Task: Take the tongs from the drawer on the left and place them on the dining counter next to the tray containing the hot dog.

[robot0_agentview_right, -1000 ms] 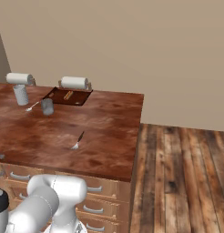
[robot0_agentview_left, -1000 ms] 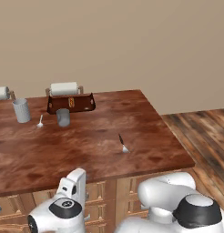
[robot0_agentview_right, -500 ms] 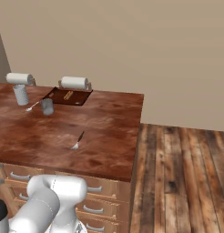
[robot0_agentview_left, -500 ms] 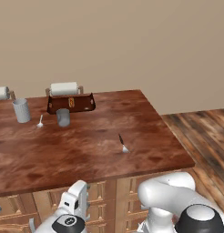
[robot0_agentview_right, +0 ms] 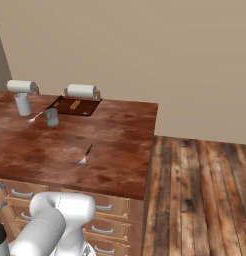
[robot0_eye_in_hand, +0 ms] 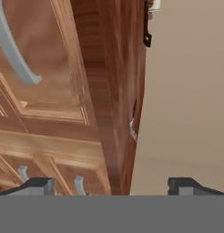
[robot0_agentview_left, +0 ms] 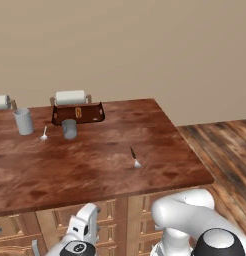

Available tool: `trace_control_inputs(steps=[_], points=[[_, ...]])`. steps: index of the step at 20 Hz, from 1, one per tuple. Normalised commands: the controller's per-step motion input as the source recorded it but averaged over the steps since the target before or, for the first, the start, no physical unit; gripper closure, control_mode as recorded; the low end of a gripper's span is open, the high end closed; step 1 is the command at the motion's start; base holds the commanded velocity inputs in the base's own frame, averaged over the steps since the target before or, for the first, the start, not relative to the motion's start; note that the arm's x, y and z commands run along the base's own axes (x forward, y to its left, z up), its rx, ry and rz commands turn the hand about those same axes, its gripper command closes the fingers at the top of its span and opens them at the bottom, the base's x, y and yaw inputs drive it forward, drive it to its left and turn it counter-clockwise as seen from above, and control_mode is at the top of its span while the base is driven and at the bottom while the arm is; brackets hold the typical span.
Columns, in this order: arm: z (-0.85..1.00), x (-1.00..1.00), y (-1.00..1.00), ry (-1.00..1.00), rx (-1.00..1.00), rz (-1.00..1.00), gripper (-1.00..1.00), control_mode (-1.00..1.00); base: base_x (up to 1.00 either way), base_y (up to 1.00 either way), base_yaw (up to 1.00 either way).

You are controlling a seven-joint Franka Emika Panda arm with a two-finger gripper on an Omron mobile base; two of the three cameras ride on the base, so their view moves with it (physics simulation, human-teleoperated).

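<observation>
We are at the start of the job, reaching low toward the cabinet front below the dining counter [robot0_agentview_left: 95, 165]. In the hand view our gripper [robot0_eye_in_hand: 111, 184] has its two dark fingertips [robot0_eye_in_hand: 36, 185] standing wide apart with nothing between them. It looks, rolled on its side, at raised-panel drawer fronts, with a curved silver handle [robot0_eye_in_hand: 11, 50] at the upper left and the counter's edge running through the middle of the view.

The tongs are not to be seen from here; we judge they lie inside the drawer, and no drawer stands open in either base view. Which front is the one we want we cannot tell for sure, since the hand view is tilted and close.

On the counter, at its far side, the tray [robot0_agentview_left: 77, 115] holds the hot dog [robot0_agentview_right: 75, 104], with a white paper-towel roll [robot0_agentview_left: 70, 97] just behind it and a grey cup [robot0_agentview_left: 69, 128] just in front. A fork [robot0_agentview_left: 134, 157] lies well apart, nearer the counter's near edge.

The next move, as we judge it, calls for lining the open fingers across the handle, closing on it and pulling the drawer straight out.
</observation>
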Motion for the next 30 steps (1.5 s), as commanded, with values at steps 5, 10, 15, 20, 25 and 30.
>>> trace_control_inputs(steps=[5,10,15,20,25,30], points=[[-0.11,0.00,-0.07,0.00,0.00,0.00,-1.00,-1.00,0.00,0.00,0.00],[-0.27,0.01,-0.01,0.00,0.00,0.00,-1.00,-1.00,0.00,0.00,0.00],[-0.29,0.01,0.00,-0.03,0.00,0.05,-1.00,-1.00,0.00,0.00,0.00],[-0.16,0.20,0.00,0.00,0.00,0.15,-1.00,-1.00,0.00,0.00,0.00],[-0.13,0.35,0.00,0.00,0.00,0.16,-1.00,-1.00,0.00,0.00,0.00],[-0.23,0.28,0.03,-0.01,0.00,0.08,-1.00,-1.00,0.00,0.00,0.00]])
